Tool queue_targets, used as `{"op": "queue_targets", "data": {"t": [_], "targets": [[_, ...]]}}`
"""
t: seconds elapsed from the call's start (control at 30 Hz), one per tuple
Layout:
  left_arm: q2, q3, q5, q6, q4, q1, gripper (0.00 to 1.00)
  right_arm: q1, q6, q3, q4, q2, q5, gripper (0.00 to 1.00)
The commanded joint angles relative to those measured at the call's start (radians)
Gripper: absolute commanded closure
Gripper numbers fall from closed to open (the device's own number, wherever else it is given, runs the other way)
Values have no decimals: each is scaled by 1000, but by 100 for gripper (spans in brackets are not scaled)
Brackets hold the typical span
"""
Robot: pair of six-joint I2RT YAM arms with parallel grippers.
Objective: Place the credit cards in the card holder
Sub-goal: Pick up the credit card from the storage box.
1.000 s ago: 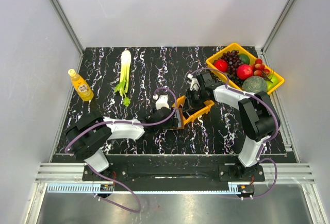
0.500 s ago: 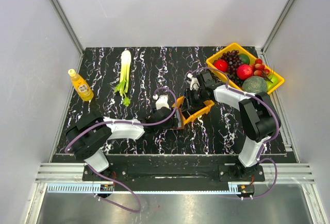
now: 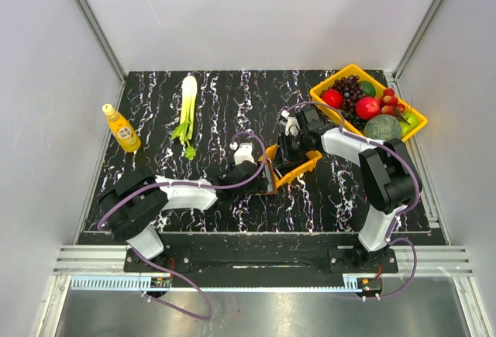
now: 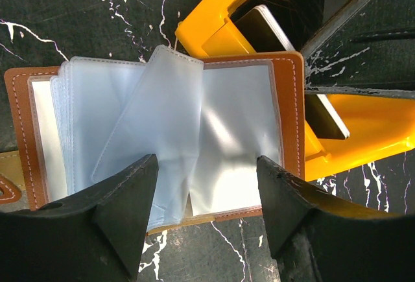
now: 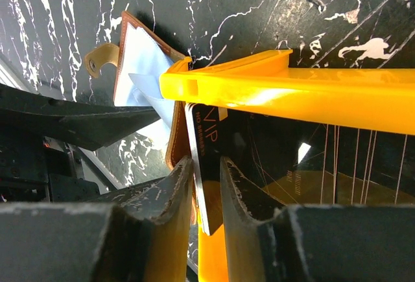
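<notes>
Credit card [image 5: 201, 133] is only partly readable. In the right wrist view it is a dark card standing on edge inside the orange bin [image 5: 292, 91]; "VIP" is legible, the smaller print is too fine to read, and its lower end shows between the fingers. The right claw [image 5: 204, 163] is clamped on this credit card, one finger against each face. In the left wrist view, dark card shows in the bin at upper right, split by a grey bar; I cannot tell whether that is one card or two

The card holder [image 4: 168, 120] lies open on the counter [image 4: 65, 10] at the centre of that view, right against the bin's end, its clear sleeves fanned out. Whether any sleeve holds a card cannot be made out. Its lower edge is partly hidden behind the left claw [image 4: 206, 172], whose fingers stand well apart above it, gripping nothing, and its strap is cut off at the lower left. From above, the holder is almost wholly covered by the left wrist

At upper right of the top view, a yellow basket [image 3: 325, 87] holds fruit [image 3: 367, 108]
</notes>
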Motion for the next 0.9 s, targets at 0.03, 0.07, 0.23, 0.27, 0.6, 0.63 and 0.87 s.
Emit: {"op": "queue_targets", "data": {"t": [0.03,0.07,0.23,0.27,0.6,0.63,0.87], "targets": [[42,10,44,4,-50,5,33,9,14,23,29,-46,-54,70],[42,10,45,6,-50,5,33,9,15,24,29,-50,-60,68],[45,16,44,8,-51,5,33,9,17,27,29,-46,-49,77],[45,16,45,8,-53,6,33,9,17,29,29,-38,-54,79],[51,19,50,6,-54,6,33,9,18,21,29,-69,-51,94],[54,20,51,6,-54,6,33,9,18,21,26,-78,-45,94],[56,22,50,6,-57,6,33,9,9,19,-13,-127,53,100]]}}
